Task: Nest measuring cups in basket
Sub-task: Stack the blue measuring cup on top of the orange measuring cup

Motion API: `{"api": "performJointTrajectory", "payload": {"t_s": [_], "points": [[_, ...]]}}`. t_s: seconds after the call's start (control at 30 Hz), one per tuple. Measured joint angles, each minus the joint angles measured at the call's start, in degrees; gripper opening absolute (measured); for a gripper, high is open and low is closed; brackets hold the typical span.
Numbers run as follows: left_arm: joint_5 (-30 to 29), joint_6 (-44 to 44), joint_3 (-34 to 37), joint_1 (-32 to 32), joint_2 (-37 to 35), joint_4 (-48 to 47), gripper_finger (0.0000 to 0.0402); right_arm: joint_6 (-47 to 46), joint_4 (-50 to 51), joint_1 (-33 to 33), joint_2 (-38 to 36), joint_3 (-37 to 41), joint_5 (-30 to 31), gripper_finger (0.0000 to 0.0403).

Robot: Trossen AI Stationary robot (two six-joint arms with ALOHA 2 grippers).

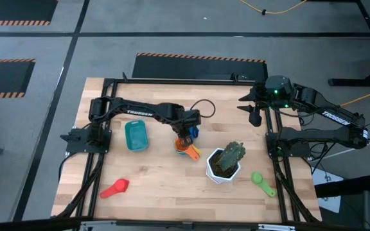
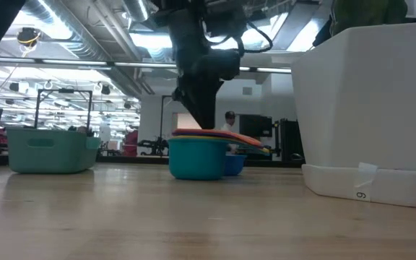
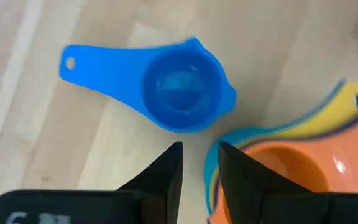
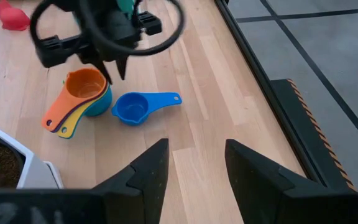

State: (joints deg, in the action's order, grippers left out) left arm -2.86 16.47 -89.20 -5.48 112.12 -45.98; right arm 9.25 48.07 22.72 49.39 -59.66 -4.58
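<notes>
Pale wooden table (image 1: 172, 186) from above: teal basket (image 1: 136, 136) holding nothing visible, nested stack of cups (image 1: 186, 149) beside it, left gripper (image 1: 184, 137) over the stack. Left wrist: fingers (image 3: 166, 180) narrowly parted, gripping nothing, straddling the stack rim beside blue cup (image 3: 182, 93). Right wrist: right gripper (image 4: 194, 162) open, empty

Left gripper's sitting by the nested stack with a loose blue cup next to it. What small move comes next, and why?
Probably shift the left gripper over the loose blue cup and lower to grasp it. Its fingers stand slightly apart with nothing between them, beside the nested stack topped by the orange cup, and the blue cup lies alone on the table. The basket waits apart.
</notes>
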Motion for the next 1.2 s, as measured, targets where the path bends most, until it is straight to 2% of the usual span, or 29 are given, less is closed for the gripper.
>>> {"api": "performJointTrajectory", "payload": {"t_s": [0.43, 0.63, 1.0, 1.2], "points": [[0.0, 11.8, 0.0, -3.7, 0.3, 1.6, 0.0094, 0.0, 0.0, 0.0, 0.0, 0.0, 0.0, 0.0162], [0.0, 13.1, -0.1, -3.6, 0.3, 2.8, 0.0094, 0.0, 0.0, 0.0, 0.0, 0.0, 0.0, 0.0162], [-1.1, 13.2, 0.0, -3.6, 6.2, 3.8, 0.0094, 0.0, -0.2, 0.0, 0.0, 0.0, 0.0, 0.0162], [0.9, 13.3, -0.1, -3.6, 8.6, 2.5, 0.0094, 0.2, -0.2, 0.0, 0.2, 0.1, 0.0, 0.0162]]}}
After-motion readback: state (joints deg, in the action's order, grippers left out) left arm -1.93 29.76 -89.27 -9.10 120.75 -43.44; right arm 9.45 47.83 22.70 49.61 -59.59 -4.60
